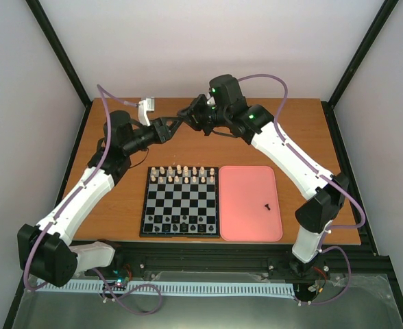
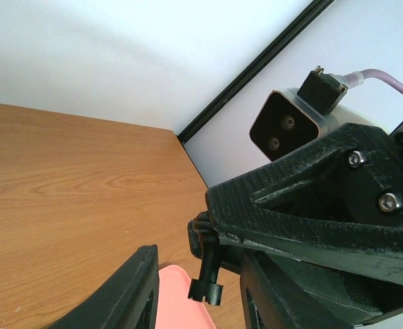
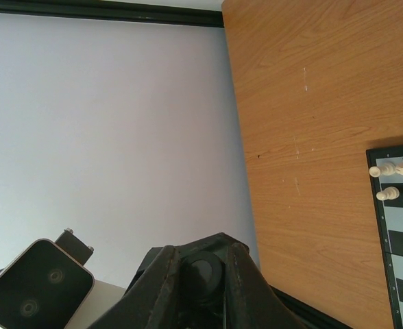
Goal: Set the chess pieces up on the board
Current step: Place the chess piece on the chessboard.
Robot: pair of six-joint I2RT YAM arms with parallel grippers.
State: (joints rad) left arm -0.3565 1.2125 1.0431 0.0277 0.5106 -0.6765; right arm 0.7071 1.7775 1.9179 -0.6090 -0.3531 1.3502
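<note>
The board (image 1: 181, 233) lies at the table's front centre. Several black chess pieces (image 1: 177, 221) stand on its near rows, and cream-white pieces (image 1: 181, 173) stand on its far rows. One black piece (image 1: 266, 205) lies on the pink tray (image 1: 249, 226). Both grippers meet in the air over the back of the table. My right gripper (image 1: 188, 112) is shut on a black piece (image 2: 210, 274), which hangs with its notched top down; its round base shows between the fingers in the right wrist view (image 3: 205, 271). My left gripper (image 2: 201, 301) is open, with one finger on either side of that piece.
The pink tray's corner (image 2: 177, 301) shows below the held piece. The board's corner (image 3: 374, 226) with white pieces (image 3: 393, 168) shows in the right wrist view. Walls and black frame posts (image 1: 64, 55) enclose the table. Bare wood (image 1: 297, 130) lies behind the tray.
</note>
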